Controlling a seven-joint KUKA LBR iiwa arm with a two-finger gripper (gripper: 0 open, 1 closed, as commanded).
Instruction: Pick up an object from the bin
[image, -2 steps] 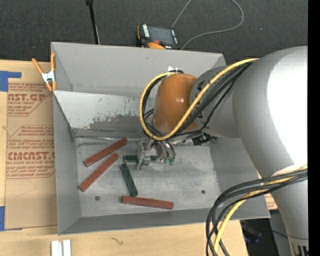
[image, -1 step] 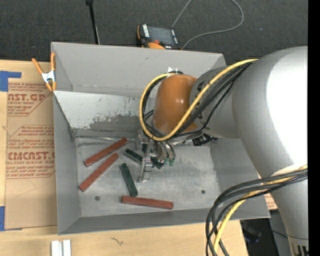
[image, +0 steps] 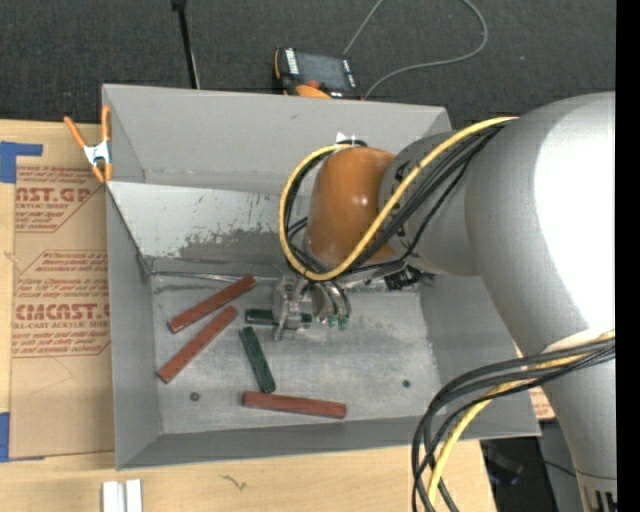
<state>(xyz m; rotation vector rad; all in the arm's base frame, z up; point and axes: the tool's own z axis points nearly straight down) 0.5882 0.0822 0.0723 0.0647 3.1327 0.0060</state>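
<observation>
The hand (image: 300, 315) hangs low over the middle of the bin (image: 130, 400) floor, under the orange cover (image: 345, 210) of the arm (image: 540, 200). Whether it is spread or pressed together I cannot tell from this view.

Nearest to it is a short green piece (image: 260, 317). It lies under the hand, showing on both sides of it, and perhaps touches it. Its long axis runs about from left to right. I judge this piece to be the thing to pick, but nothing shows it pinched.

Just under it, toward the front edge, begins a long green stick (image: 257, 360), a little slanted. Two brown sticks (image: 210, 304) lie slanted nearer the left wall. A third brown stick (image: 293, 405) lies along the front edge.

The floor on the right of the hand is bare, so there is open room. The sloping back wall is close behind the hand.
</observation>
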